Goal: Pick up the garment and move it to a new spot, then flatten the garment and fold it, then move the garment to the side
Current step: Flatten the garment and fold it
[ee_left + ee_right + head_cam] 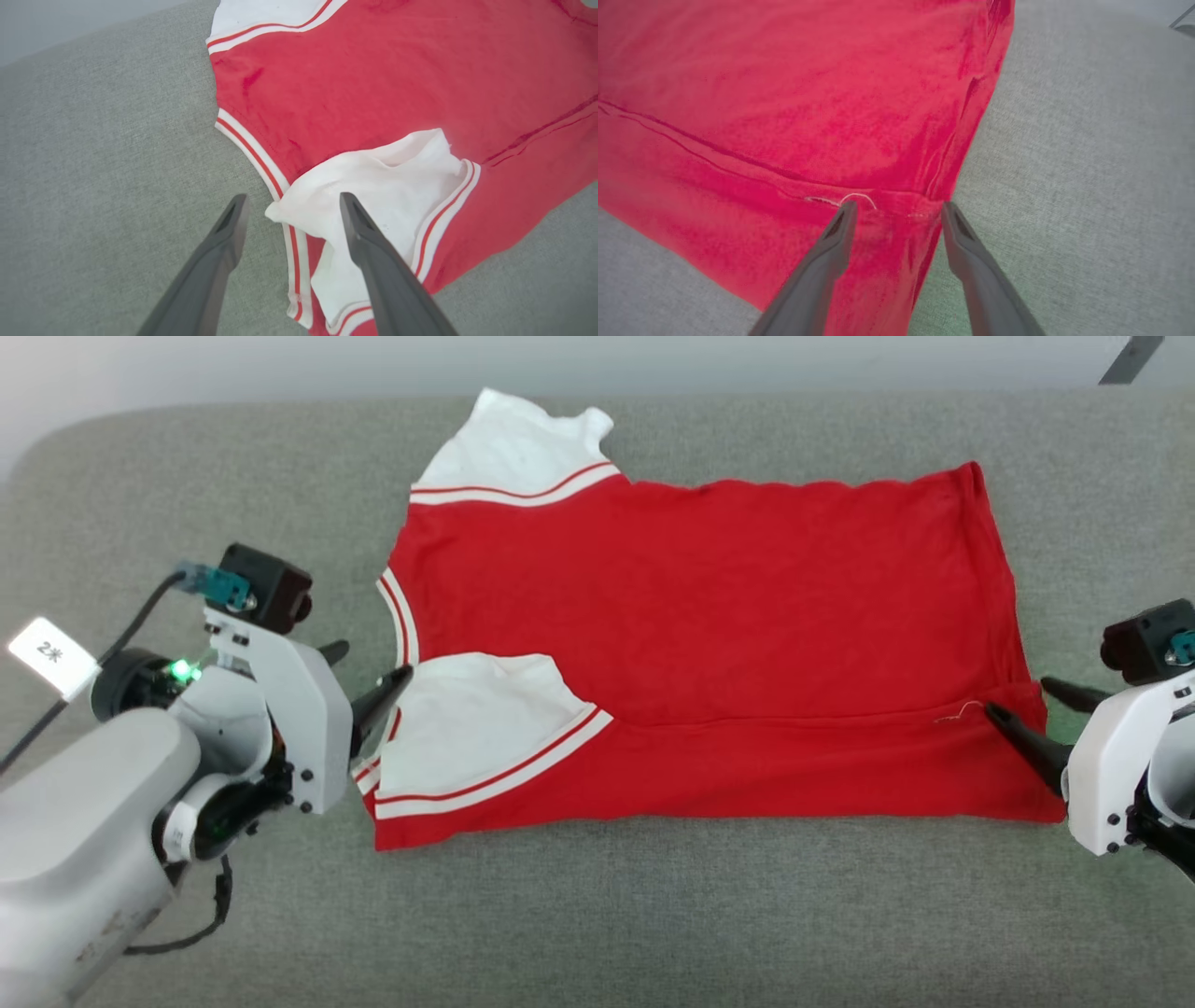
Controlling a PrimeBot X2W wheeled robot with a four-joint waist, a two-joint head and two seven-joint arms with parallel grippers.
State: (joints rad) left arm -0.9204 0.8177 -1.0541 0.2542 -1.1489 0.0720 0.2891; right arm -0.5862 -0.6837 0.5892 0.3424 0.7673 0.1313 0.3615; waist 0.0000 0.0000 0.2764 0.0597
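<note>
The garment is a red T-shirt with white sleeves and striped trim. It lies spread sideways on the grey surface, collar to the left and hem to the right, with its near long edge folded over onto the body. My left gripper is open at the collar end. In the left wrist view its fingers straddle the tip of the folded white sleeve without clamping it. My right gripper is open at the hem's near corner. There its fingers stand either side of the folded edge of the garment.
The grey fabric surface stretches wide around the shirt, with room in front and on both sides. A pale wall runs along the back, and a dark bar crosses the top right corner. A cable with a white tag hangs off my left arm.
</note>
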